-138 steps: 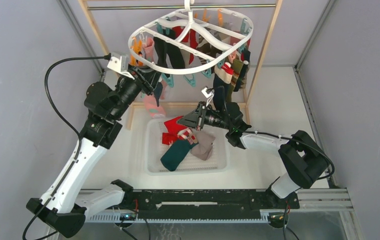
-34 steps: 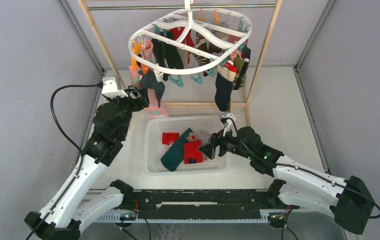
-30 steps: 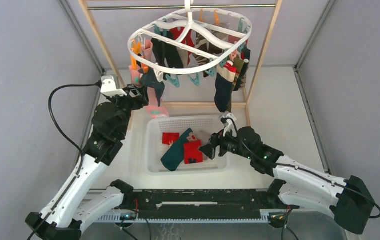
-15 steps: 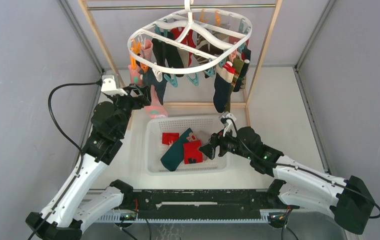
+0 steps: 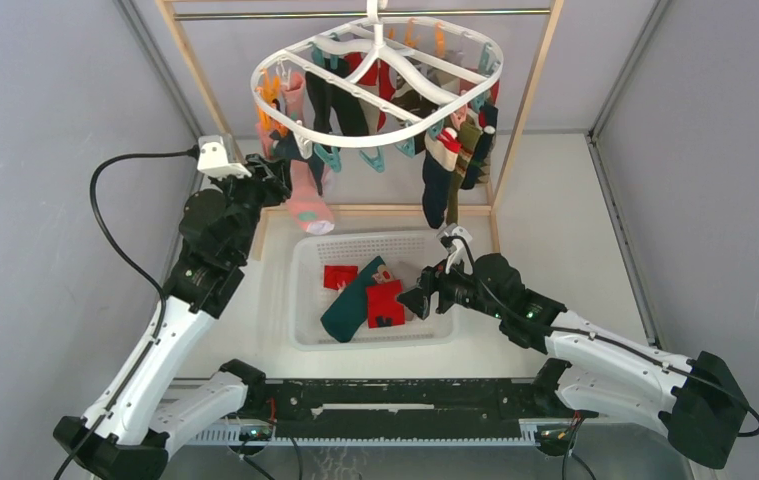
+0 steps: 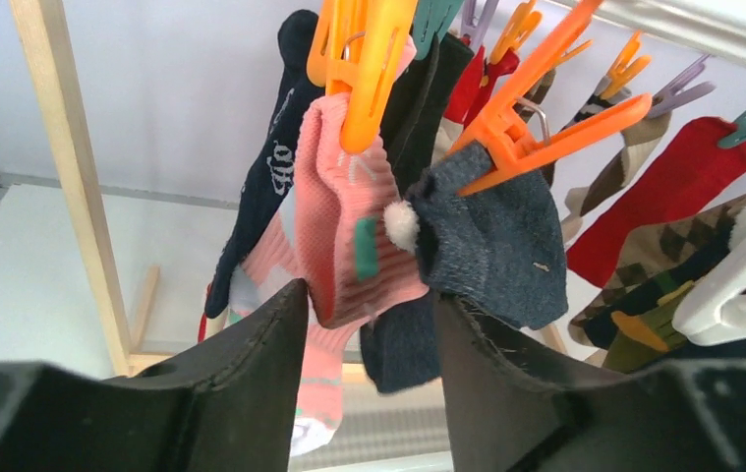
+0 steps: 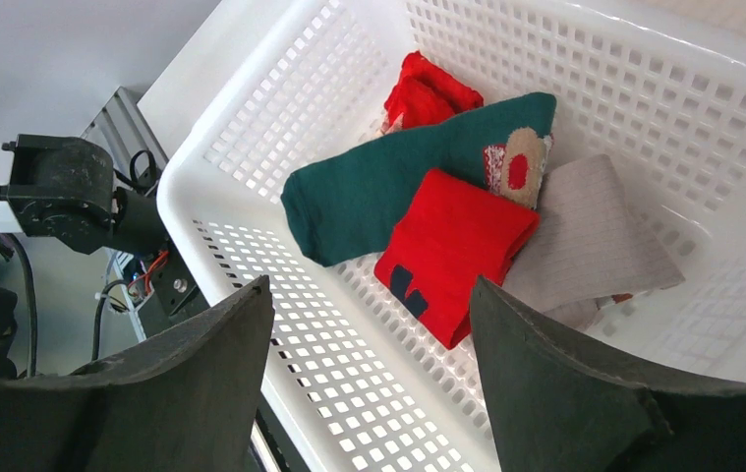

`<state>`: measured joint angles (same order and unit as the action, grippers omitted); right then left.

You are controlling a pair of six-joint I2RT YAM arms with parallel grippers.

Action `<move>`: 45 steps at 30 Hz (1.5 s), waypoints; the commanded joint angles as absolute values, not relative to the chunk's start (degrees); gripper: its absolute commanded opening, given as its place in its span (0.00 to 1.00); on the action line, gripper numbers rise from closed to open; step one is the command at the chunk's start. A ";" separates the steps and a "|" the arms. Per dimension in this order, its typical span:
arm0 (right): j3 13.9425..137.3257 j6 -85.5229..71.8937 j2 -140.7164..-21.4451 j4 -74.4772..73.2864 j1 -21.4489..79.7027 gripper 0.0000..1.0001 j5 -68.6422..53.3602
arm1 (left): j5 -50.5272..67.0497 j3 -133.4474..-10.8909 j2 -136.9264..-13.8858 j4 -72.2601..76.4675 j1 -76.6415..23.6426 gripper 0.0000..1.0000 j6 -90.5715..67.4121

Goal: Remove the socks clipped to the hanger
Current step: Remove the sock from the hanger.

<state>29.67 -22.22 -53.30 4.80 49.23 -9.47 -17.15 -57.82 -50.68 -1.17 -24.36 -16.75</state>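
The white oval hanger point(image 5: 370, 143) hangs from the wooden rack's top bar, with several socks point(image 5: 435, 195) clipped under it. My left gripper point(image 5: 277, 172) is raised to its left side. In the left wrist view it point(image 6: 371, 300) is open just below a pink ribbed sock point(image 6: 349, 236) held by an orange clip point(image 6: 364, 59); a blue-grey sock point(image 6: 491, 246) hangs by the right finger. The pink sock's lower edge reaches between the fingertips. My right gripper point(image 7: 369, 290) is open and empty above the basket, over a red sock point(image 7: 452, 246), a teal sock point(image 7: 398, 192) and a grey sock point(image 7: 590, 241).
The white mesh basket point(image 5: 300, 290) sits on the table between the arms, below the hanger. The wooden rack's left post point(image 6: 74, 177) stands close to my left gripper. A navy sock point(image 6: 270, 177) and a red sock point(image 6: 663, 187) hang beside the pink one.
My left gripper has moved down a little toward the hanger's left side and its jaws have widened. The hanger has swung slightly. The right arm has moved down.
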 commanded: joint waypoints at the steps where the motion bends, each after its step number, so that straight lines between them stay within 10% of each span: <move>1: 29.27 -21.33 -52.35 6.15 49.62 0.79 -9.03 | -15.67 -61.60 -51.29 0.35 -23.65 0.48 -17.49; 11: 29.27 -21.36 -52.90 6.67 49.48 0.80 -9.36 | -13.54 -62.78 -51.98 -1.68 -23.20 0.05 -17.87; 45: 44.26 -10.91 -75.28 29.84 43.00 0.80 -13.91 | 1.19 -68.25 -56.78 -4.30 -24.17 0.00 -26.35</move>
